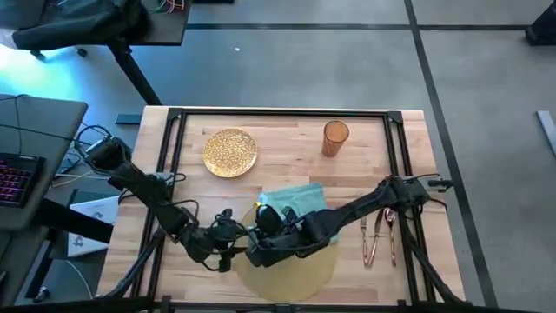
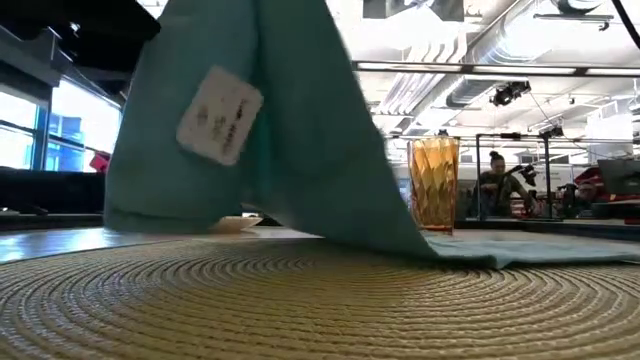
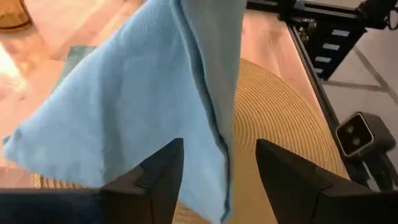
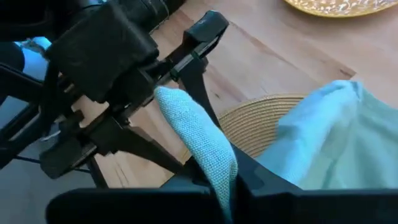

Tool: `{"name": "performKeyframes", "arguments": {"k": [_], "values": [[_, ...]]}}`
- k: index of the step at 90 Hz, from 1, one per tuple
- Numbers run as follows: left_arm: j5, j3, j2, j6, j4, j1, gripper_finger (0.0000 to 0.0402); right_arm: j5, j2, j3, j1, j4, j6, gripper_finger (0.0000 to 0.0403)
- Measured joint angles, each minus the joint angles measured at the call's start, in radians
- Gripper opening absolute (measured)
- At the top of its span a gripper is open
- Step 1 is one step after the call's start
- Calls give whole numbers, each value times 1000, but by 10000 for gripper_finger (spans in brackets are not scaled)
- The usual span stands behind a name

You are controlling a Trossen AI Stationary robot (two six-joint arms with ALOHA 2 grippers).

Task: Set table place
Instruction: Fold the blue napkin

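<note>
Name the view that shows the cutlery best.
The high view: it alone shows the cutlery, lying on the table right of the placemat, under the right arm. The pieces are small there and hard to tell apart. The low view and both wrist views show none of it; the napkin fills much of them.

The lifted teal cloth napkin fills the upper left of the low view, its top cut by the frame edge, hiding the room behind. In the high view, both arms cover part of the round tan woven placemat at lower centre.
</note>
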Motion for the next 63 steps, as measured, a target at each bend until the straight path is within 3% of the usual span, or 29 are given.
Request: {"name": "performKeyframes", "arguments": {"k": [18,33,43,52,63], "values": [[-42,1,66,-157,-3,7,175,3,-19,0,0,-2,1,0],[-31,2,107,-182,40,30,144,49,-46,0,0,-11,0,0],[-10,2,116,-204,37,50,106,50,-48,0,0,-29,0,0],[-9,4,92,-233,18,58,42,50,-54,0,7,-35,-2,0],[-22,68,25,-234,-159,58,6,48,-78,0,23,-53,-21,0]]}}
